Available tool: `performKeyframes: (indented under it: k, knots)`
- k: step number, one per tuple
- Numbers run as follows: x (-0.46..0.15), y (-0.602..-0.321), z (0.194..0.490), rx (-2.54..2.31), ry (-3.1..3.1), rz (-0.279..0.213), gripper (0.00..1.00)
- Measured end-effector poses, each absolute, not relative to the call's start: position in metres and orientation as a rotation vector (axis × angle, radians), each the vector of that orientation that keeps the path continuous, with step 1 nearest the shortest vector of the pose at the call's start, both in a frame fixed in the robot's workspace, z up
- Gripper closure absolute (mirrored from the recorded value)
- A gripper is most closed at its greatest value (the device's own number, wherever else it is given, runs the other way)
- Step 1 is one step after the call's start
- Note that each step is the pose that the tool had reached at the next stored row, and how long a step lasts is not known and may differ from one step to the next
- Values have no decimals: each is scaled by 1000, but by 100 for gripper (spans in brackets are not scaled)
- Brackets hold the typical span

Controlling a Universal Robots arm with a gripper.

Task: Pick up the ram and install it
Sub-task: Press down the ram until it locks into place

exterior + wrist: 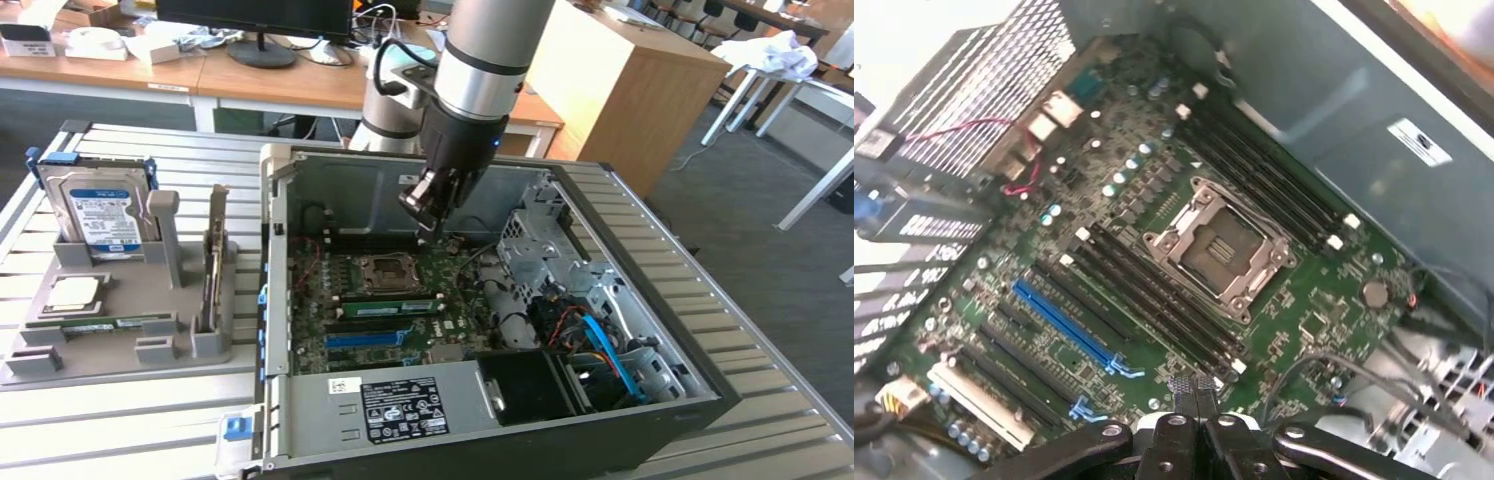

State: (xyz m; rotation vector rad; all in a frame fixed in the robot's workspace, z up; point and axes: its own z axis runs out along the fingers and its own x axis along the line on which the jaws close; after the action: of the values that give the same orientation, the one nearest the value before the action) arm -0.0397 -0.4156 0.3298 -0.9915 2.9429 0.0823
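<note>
My gripper [424, 215] hangs inside the open computer case [274, 300], just above the motherboard [1054, 230] and behind the empty processor socket [379, 268]. In the wrist view the fingertips [1194, 392] are pressed together with nothing visible between them, over the dark memory slots [1154, 300] beside the socket [1219, 250]. One ram [114, 322] lies flat in the grey holder [120, 350] to the exterior view's left. An expansion card stands on edge in the same holder. A long green strip [387, 300] sits along the slots in front of the socket; I cannot tell whether it is a stick.
The holder also carries a blue-labelled hard drive [96, 215] and a square silver processor [74, 292]. Inside the case are a drive cage [534, 250], blue and orange cables [601, 345] and a labelled power supply [400, 405]. Blue expansion slot [1069, 325] lies near the fingers.
</note>
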Motion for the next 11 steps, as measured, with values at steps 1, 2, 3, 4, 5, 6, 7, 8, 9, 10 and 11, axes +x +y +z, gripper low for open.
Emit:
performKeyframes:
  k: [1,2,3,4,5,6,7,8,9,10,11]
  knots:
    - [-40,-416,330,-966,2951,82,90]
    - [-40,-416,330,-941,2959,81,90]
    - [-40,-416,330,-915,2966,81,90]
    - [-40,-416,330,-888,2974,80,90]
    - [-40,-416,330,-861,2981,80,90]
    - [-40,-416,330,-836,2988,79,90]
    - [-40,-416,330,-810,2995,79,90]
    - [-40,-416,330,-784,3001,78,90]
    - [-40,-416,330,-758,3007,78,90]
    - [-40,-416,329,-732,3013,77,90]
    - [-40,-416,329,-705,3019,77,90]
